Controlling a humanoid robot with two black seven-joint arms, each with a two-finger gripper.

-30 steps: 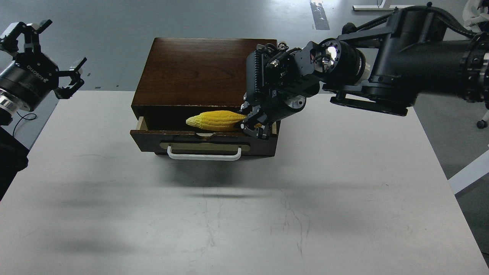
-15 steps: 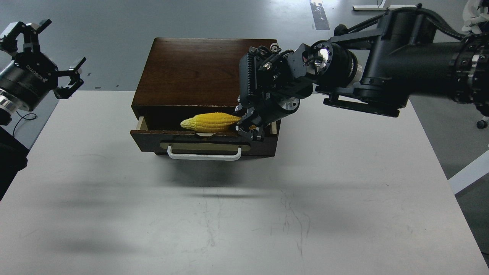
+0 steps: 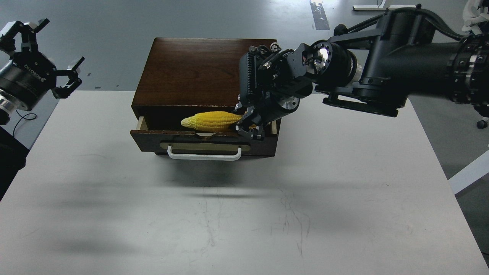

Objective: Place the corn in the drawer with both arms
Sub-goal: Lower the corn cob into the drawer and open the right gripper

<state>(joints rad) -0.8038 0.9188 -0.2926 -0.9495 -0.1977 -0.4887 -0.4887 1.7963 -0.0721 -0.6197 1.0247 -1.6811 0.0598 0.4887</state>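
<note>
The yellow corn point(image 3: 209, 120) lies level over the open drawer point(image 3: 206, 143), its pointed tip to the left. My right gripper point(image 3: 248, 124) is shut on the corn's thick right end, just above the drawer's right side. The drawer is pulled out a little from the dark brown box point(image 3: 202, 72); its front has a white bar handle point(image 3: 204, 156). My left gripper point(image 3: 46, 57) is open and empty, raised far to the left beyond the table's left edge.
The box stands at the back middle of the grey table point(image 3: 244, 214). My right arm point(image 3: 382, 72) reaches in from the upper right over the table's back right corner. Grey floor lies beyond the table.
My right gripper has carried the corn slightly left over the drawer. My left gripper has stayed where it was.
</note>
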